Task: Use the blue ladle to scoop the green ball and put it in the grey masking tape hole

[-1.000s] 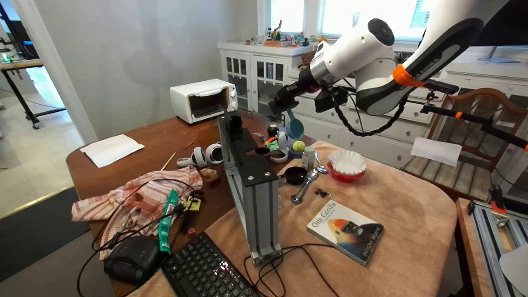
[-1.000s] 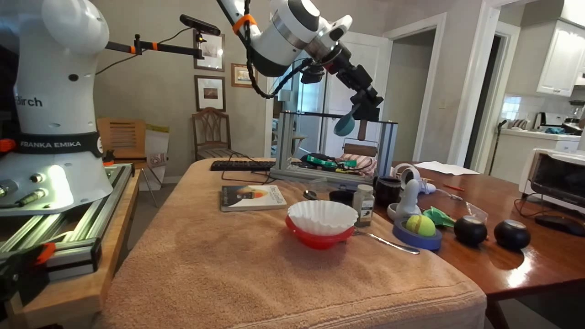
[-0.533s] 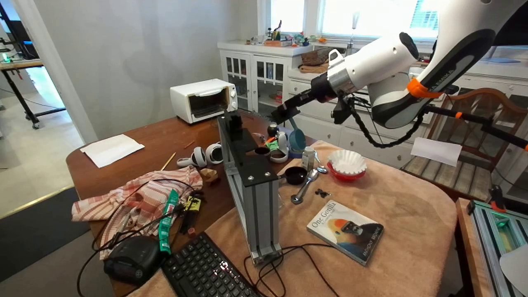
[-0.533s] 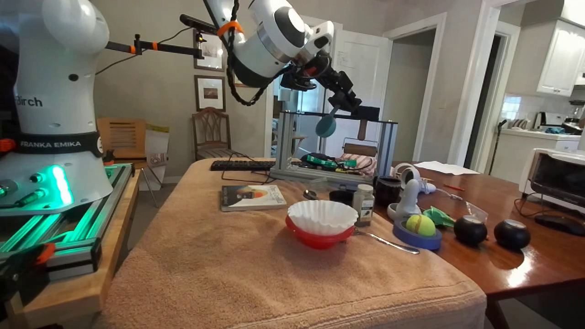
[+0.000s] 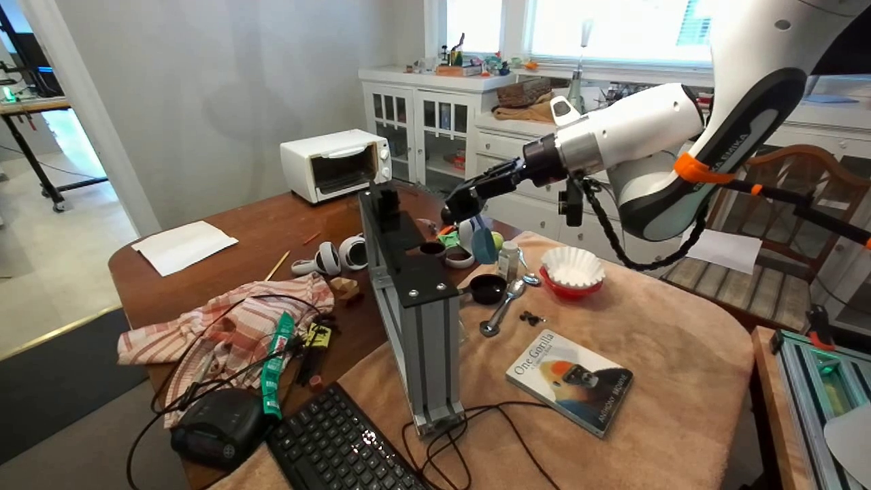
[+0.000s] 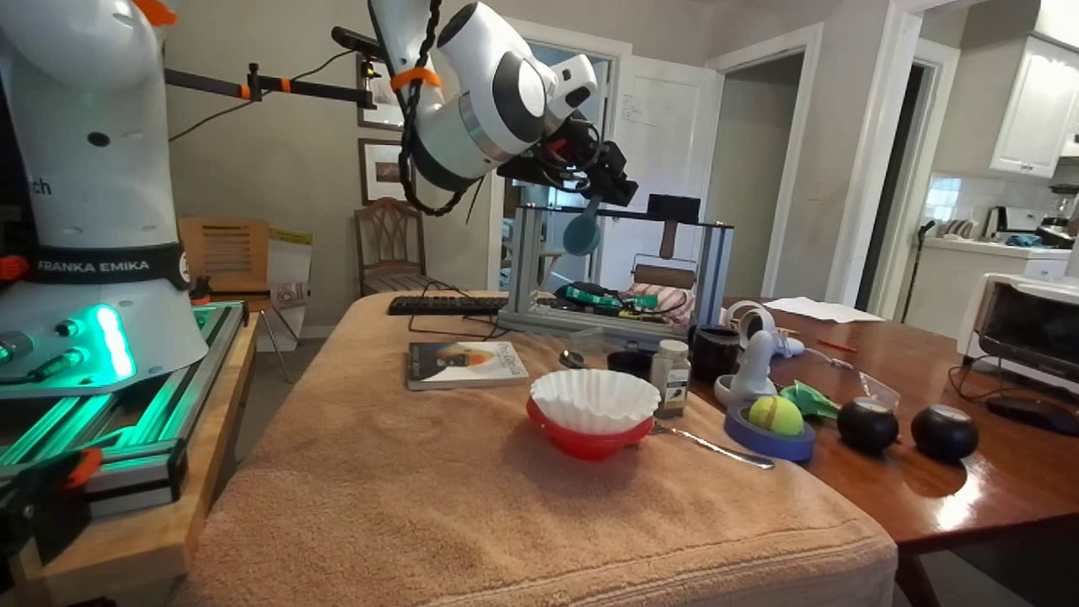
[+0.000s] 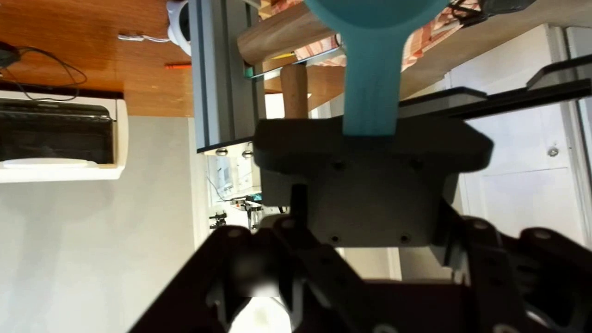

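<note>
The blue ladle (image 6: 582, 234) hangs cup-down from my gripper (image 6: 620, 187), high above the table near the metal frame. It shows in an exterior view (image 5: 484, 246) in front of the green ball. In the wrist view the ladle (image 7: 374, 69) has its handle running into a dark block between my fingers (image 7: 372, 199), which are shut on that block. The ladle's cup is cut off at the top there. The green ball (image 6: 775, 416) sits in the hole of a blue-grey tape roll (image 6: 753, 442) on the table, apart from the ladle. It is partly hidden in an exterior view (image 5: 497, 240).
A metal frame (image 5: 435, 354) with a black top stands mid-table, tools hanging from it. A red bowl (image 6: 590, 443) with a white fluted liner, a bottle (image 6: 671, 379), a spoon (image 6: 725, 449), black round holders (image 6: 868, 424) and a white controller (image 6: 753, 371) surround the roll.
My gripper has moved back with the ladle: lower in an exterior view, leftward in another. The ladle's cup has turned. The ball and tape roll have not moved.
</note>
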### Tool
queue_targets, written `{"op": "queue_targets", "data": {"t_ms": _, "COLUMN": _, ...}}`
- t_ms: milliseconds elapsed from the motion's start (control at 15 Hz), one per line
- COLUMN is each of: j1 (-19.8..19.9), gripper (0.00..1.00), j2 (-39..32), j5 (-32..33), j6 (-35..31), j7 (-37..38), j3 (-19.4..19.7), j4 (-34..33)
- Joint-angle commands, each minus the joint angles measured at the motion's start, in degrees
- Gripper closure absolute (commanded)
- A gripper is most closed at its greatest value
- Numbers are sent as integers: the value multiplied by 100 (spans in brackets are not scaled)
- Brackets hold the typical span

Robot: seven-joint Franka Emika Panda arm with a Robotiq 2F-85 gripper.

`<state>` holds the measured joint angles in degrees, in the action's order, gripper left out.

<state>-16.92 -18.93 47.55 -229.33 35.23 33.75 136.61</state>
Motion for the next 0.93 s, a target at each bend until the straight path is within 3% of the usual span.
{"op": "queue_targets", "data": {"t_ms": 0, "j1": 1503, "gripper": 65, "j2": -1, "j5": -25, "j6": 17, "j7": -489, "j3": -1584, "j4": -33}}
{"op": "queue_targets", "data": {"t_ms": 67, "j1": 1718, "gripper": 40, "j2": 131, "j5": -122, "j6": 185, "j7": -611, "j3": -1875, "j4": 63}}
{"op": "queue_targets", "data": {"t_ms": 200, "j1": 2055, "gripper": 40, "j2": 72, "j5": -98, "j6": 138, "j7": -677, "j3": -2191, "j4": 46}}
{"op": "queue_targets", "data": {"t_ms": 333, "j1": 2116, "gripper": 40, "j2": 65, "j5": -95, "j6": 131, "j7": -690, "j3": -2234, "j4": 40}}
{"op": "queue_targets", "data": {"t_ms": 400, "j1": 2134, "gripper": 65, "j2": -19, "j5": 4, "j6": 58, "j7": -684, "j3": -2262, "j4": -26}}
{"op": "queue_targets", "data": {"t_ms": 867, "j1": 2593, "gripper": 65, "j2": -336, "j5": 388, "j6": -41, "j7": -1377, "j3": -3165, "j4": -251}}
